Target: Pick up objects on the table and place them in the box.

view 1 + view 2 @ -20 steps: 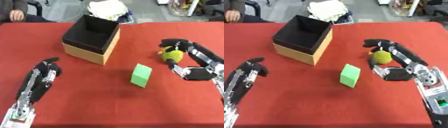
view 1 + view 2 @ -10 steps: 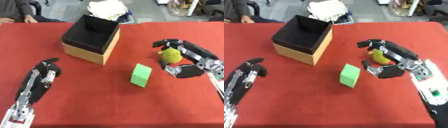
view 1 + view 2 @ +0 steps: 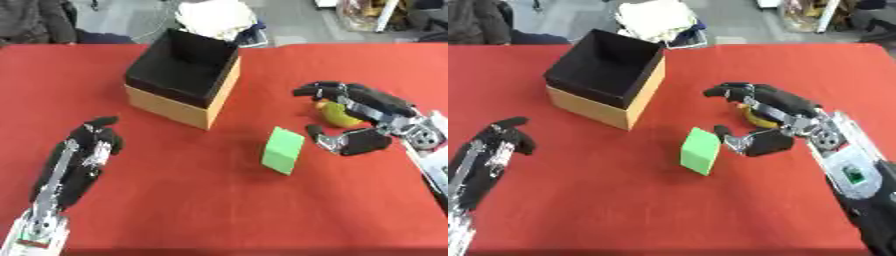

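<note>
— While its fingers stretch over a yellow fruit-like object (image 3: 337, 113), what is the right hand (image 3: 366, 115) doing?

— Reaching in from the right edge of the red table (image 3: 201, 200), the right hand is open above the yellow object, fingers stretched out to the left, thumb lower on the near side. The yellow thing lies on the cloth below and behind the hand, partly hidden.

— What lies closest to that hand?

— A green block (image 3: 700, 151), tilted on the red surface just to the left of the thumb, near it but apart.

— And the box?

— An open box (image 3: 184, 78) with tan outer walls and a black inside stands farther left and toward the back of the table, well apart from the green block. Nothing can be made out inside it.

— Where is the other hand?

— The left hand (image 3: 94, 142) shows near the lower left, its black and silver forearm running up from the bottom corner. It is held above the table with fingers loosely bent and holding nothing, well apart from the box and the block.

— Anything beyond the table?

— A white bundle (image 3: 214, 17) sits on the floor behind the box.
</note>
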